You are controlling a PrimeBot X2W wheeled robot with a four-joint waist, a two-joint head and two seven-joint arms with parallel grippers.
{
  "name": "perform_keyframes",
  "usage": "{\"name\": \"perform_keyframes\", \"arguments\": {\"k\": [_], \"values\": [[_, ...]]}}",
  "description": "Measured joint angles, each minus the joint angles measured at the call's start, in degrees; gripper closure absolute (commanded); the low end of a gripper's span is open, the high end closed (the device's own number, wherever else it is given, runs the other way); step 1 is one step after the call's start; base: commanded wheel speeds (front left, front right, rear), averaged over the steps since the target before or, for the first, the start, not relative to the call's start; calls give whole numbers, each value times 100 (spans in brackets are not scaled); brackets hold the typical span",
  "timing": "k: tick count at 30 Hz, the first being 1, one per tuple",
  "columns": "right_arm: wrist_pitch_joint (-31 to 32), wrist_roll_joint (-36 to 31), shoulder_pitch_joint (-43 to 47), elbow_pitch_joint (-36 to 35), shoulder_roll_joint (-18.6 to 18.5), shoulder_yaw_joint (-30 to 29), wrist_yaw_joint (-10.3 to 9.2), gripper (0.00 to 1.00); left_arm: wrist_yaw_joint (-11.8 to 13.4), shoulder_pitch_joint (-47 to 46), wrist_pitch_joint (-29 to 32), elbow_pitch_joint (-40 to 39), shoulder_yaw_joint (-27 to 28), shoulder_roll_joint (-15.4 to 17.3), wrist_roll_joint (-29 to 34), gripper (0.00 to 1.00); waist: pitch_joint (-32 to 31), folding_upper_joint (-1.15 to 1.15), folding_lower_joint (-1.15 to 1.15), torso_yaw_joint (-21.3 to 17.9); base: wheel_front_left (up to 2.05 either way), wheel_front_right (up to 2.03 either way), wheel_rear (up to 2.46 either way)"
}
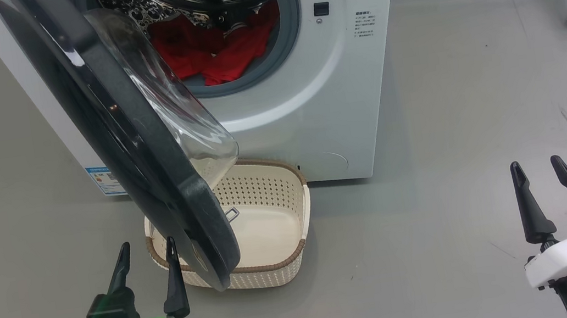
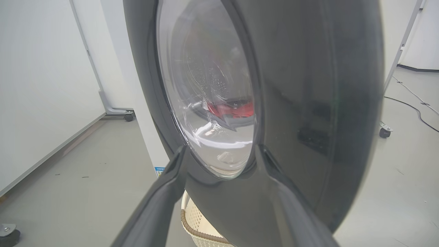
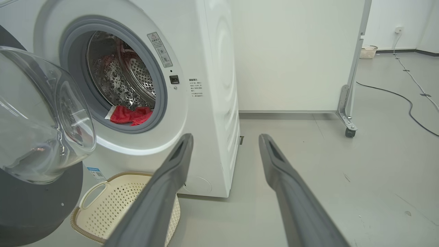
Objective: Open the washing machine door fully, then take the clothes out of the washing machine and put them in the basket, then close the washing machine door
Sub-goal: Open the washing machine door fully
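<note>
Step 1 unfinished: washing machine door [image 1: 150,161] ~half open, over empty basket [image 1: 270,222] on floor; clothes [image 1: 212,49] in washing machine [image 1: 340,90] drum. Left pincer [image 1: 147,246] apart nr door edge; right pincer [image 1: 535,163] apart, idle. To do: unload, close.

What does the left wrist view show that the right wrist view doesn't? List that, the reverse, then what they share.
Left wrist, not right wrist: the glossy black outer face of the washing machine door, with the open left end effector before it. Right wrist, not left wrist: a direct look at the steel drum and grey seal, plus the open right end effector. Both: the red clothes, the basket and the door's glass window.
</note>
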Motion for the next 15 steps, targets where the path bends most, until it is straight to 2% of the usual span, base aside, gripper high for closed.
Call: {"name": "perform_keyframes", "arguments": {"k": [15], "values": [[0, -151, 38, 2, 103, -109, 101, 0, 0, 0, 0, 11, -1, 0, -1, 0, -5, 0, 0, -19, 0, 0, 0]]}}
